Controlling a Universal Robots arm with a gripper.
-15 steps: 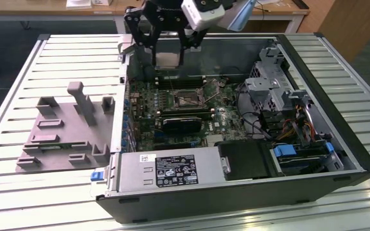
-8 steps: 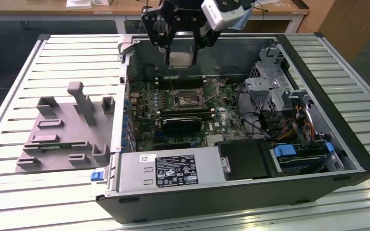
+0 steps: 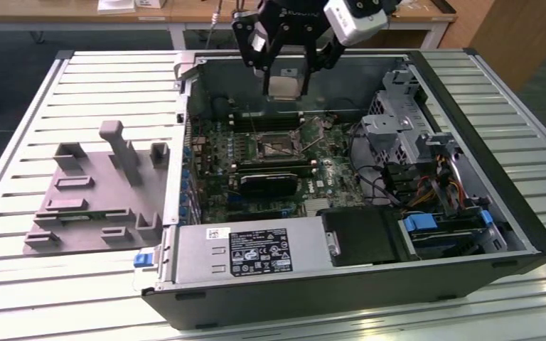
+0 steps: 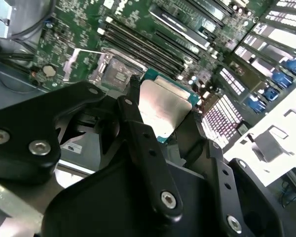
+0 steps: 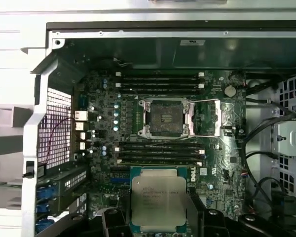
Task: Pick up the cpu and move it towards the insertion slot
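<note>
Gripper [image 3: 286,84] clamped on cpu [image 5: 158,199], held above motherboard [image 5: 103,123]; should keep chip level, squared to insertion slot [image 5: 164,117].

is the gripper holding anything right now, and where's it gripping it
Yes: the gripper holds the cpu, its jaws closed on two opposite edges, silver top uncovered, above the open case.

one cpu [image 5: 158,199], one insertion slot [image 5: 164,117]
</note>
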